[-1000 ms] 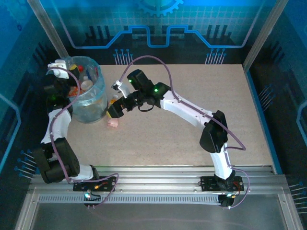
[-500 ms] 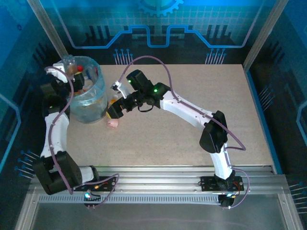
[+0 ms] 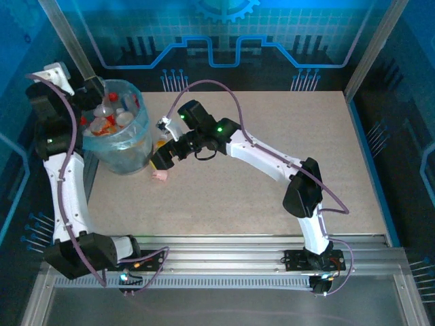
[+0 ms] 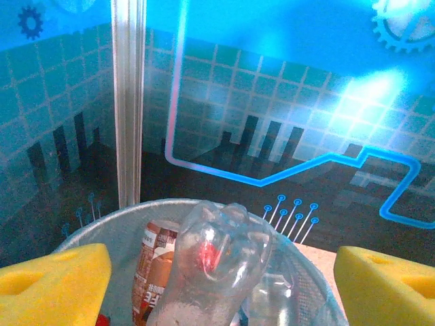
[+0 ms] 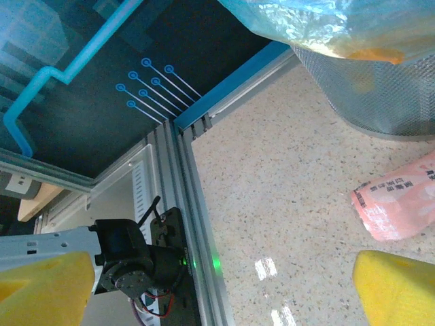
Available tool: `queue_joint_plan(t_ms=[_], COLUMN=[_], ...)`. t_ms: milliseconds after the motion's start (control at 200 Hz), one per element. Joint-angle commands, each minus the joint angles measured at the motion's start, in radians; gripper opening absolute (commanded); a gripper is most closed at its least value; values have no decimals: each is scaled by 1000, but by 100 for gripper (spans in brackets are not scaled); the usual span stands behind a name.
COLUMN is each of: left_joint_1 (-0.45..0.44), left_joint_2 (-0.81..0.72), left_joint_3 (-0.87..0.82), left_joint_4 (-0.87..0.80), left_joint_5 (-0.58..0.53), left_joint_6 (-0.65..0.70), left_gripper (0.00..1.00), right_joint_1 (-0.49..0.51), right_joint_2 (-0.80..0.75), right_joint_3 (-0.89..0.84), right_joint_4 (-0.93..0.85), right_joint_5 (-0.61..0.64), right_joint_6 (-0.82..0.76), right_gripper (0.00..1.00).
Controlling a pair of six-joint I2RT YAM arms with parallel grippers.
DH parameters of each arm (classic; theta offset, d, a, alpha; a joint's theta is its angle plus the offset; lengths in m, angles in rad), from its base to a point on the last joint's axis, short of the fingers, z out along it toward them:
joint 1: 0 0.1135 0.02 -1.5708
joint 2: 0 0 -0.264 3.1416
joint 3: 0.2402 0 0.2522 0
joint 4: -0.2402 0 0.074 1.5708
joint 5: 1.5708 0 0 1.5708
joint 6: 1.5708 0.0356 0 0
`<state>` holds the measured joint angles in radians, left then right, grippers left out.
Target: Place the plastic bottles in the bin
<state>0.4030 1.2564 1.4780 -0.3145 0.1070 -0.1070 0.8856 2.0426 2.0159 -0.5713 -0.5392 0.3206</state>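
Clear bottle (image 4: 219, 266) and bin (image 4: 126, 227) cut off at the left wrist view's bottom edge.

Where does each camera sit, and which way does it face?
Top external: above and behind the bases, looking down on the table; both arms show.
Left wrist: on the raised left arm, facing the back wall over the bin and a clear bottle; left gripper's pads show, wide apart.
Right wrist: low beside the bin, facing across the table toward the rail; right gripper's pads show, wide apart.
Shared: top and right wrist both show the pink packet near the bin.
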Motion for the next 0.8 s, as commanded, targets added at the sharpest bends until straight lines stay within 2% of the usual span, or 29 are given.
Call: queue_joint_plan(t_ms=[0,110,255,645,795], left_joint_1=[4,2,-11,-41,-41], left_joint_2=[86,174,222,394,335], left_joint_3=[136,229,236,303,184], left_joint_4=[-215,-302,-304,-311,-192], left_joint_5=[-70,-90,-20,61,161], left_joint_6=[-73,-58,9,140,134], left_gripper=[86,86,87,87,95], right_joint_1=[13,13,13,10,10], right_joint_2=[-35,-33,-34,-35,-33], right_joint_3=[0,-1,-3,-5,-2], right_joint_4=[-27,-22,-25,-35,-33], right_joint_5=[16,5,8,6,7], right_joint_6=[-8,-2,-6,-16,-11], right_gripper=[99,99,99,99,99])
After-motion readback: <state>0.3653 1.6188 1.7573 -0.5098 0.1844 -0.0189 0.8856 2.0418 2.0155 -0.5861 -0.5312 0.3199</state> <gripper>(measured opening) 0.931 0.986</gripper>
